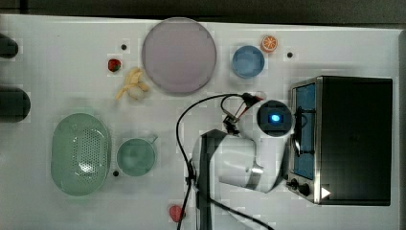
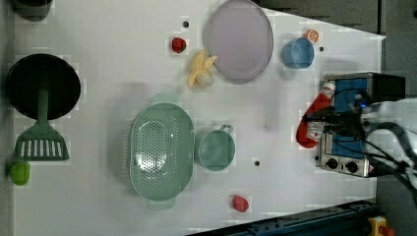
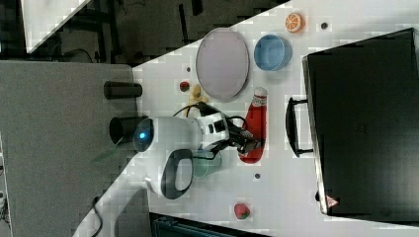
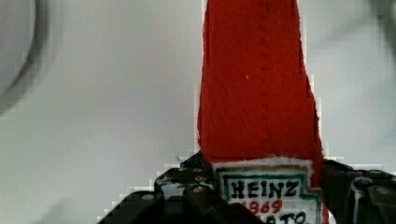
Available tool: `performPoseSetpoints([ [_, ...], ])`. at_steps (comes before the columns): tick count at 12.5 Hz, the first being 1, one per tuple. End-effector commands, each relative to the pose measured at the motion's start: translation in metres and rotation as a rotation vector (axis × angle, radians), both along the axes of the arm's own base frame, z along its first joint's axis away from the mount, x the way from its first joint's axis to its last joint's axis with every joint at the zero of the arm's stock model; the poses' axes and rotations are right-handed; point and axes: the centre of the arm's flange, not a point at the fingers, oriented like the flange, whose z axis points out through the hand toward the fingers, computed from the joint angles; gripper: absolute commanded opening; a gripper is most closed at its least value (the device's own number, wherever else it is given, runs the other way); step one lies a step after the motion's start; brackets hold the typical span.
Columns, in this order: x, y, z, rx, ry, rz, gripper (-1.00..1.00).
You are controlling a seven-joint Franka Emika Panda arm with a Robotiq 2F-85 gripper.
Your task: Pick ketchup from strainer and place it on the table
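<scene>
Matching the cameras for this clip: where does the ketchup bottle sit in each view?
Top view: hidden beneath the arm.
Left view: ketchup bottle at right, just left of the toaster oven.
Right view: centre, left of the oven's handle, in the pincer.
Wrist view: upper centre, label below.
Shared landmark: the toaster oven.

The ketchup (image 4: 259, 84) bottle carries a white label (image 4: 271, 193) with a green border. On it, black capital letters spell "HEINZ". Beneath that, red digits read "1869". A third line in black is cut off at the frame edge, showing only the letters "ATO".
</scene>
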Motion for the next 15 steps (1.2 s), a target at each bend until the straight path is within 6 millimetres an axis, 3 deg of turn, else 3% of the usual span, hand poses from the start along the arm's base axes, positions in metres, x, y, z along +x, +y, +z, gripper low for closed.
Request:
performPoseSetpoints([
  [1,0.013,0.06,-0.033,0.025,-0.005,0.172,0.25],
  [5,0.009,0.059,-0.079,0.031,0.005,0.167,0.31],
  [8,0.012,0.058,-0.073,0.026,-0.014,0.165,0.95],
  [10,0.025,0.06,-0.034,0.015,-0.067,0.162,1.0],
  [15,0.046,0.071,0.121,0.001,-0.052,0.024,1.0],
])
